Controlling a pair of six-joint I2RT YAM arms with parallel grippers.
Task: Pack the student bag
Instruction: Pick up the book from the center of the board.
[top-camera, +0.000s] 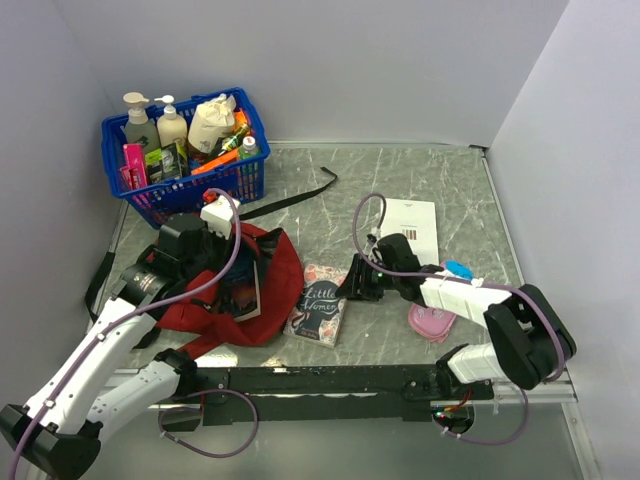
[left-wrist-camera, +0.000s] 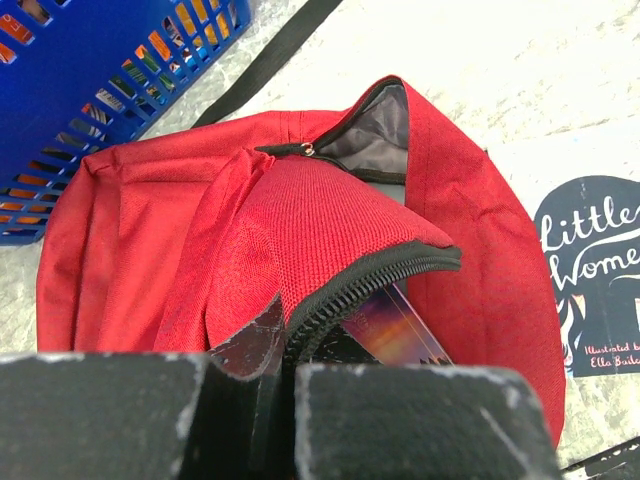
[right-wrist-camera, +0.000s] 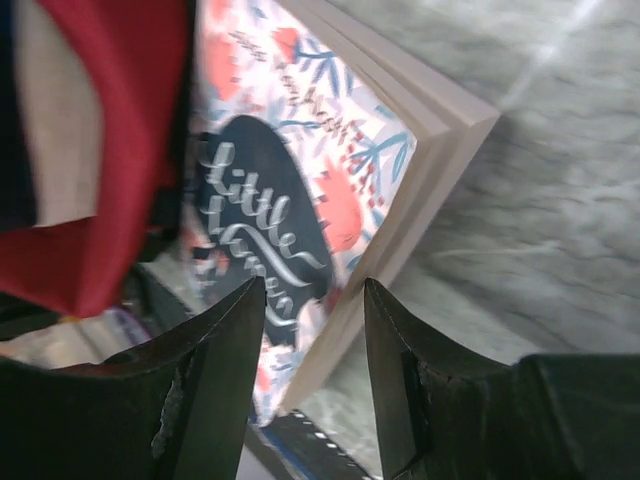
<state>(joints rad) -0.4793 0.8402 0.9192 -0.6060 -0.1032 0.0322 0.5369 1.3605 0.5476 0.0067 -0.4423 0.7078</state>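
Observation:
The dark red student bag (top-camera: 270, 290) lies at the front left with its zipped mouth open. My left gripper (top-camera: 225, 258) is shut on the bag's black zipper edge (left-wrist-camera: 340, 295) and holds the flap up. A book with a purple and orange cover (left-wrist-camera: 400, 325) sits inside the opening. A "Little Women" book (top-camera: 320, 305) lies flat on the table just right of the bag. My right gripper (top-camera: 352, 282) is open, and in the right wrist view its jaws (right-wrist-camera: 315, 285) straddle the right edge of that book (right-wrist-camera: 290, 200) without closing on it.
A blue plastic basket (top-camera: 180, 190) of bottles stands at the back left, close behind the bag. A black strap (top-camera: 300, 195) trails toward the back. A white sheet (top-camera: 412, 228) lies at mid right, with a pink object (top-camera: 432, 322) and a small blue one (top-camera: 458, 268) near the right arm.

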